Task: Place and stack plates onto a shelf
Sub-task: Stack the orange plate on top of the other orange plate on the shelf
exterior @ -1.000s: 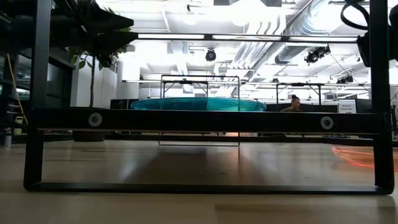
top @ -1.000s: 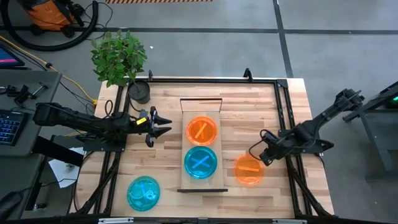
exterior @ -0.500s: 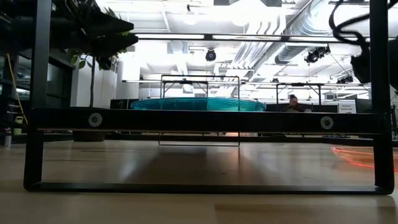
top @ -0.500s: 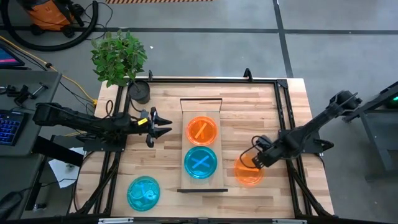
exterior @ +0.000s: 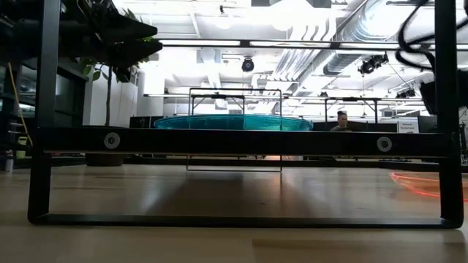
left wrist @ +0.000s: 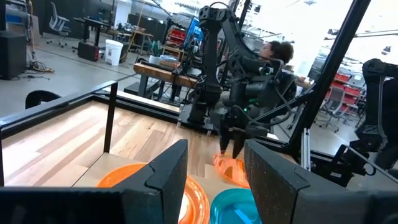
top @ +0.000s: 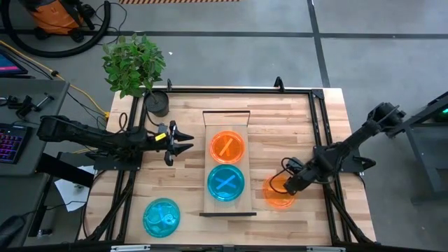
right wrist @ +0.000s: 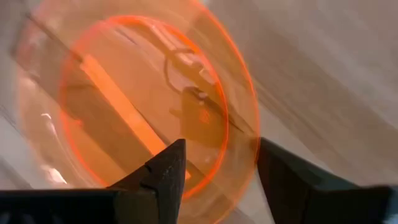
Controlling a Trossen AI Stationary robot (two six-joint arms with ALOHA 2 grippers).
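Note:
The shelf [top: 241,203] runs near-to-far down the table's middle. On it lie an orange plate [top: 227,147] and, nearer, a blue plate [top: 226,183]. Another orange plate [top: 275,197] lies flat on the tabletop right of the shelf. My right gripper [top: 287,185] hangs open just over its far right part. In the right wrist view that plate's rim [right wrist: 245,124] runs between the two fingers, one over the plate and one beyond it. A second blue plate [top: 161,215] lies at the near left. My left gripper [top: 185,140] waits open, left of the shelf.
A potted plant [top: 136,63] stands at the table's far left corner. Dark frame rails [top: 323,133] run along the table's sides and far edge. In the low view the shelf's dark end frame [exterior: 241,140] fills the front. A person [exterior: 342,120] sits in the room beyond.
My right gripper has moved down and toward the table's near edge, from beside the orange plate's far right rim to over that rim. The plate has stayed where it was.

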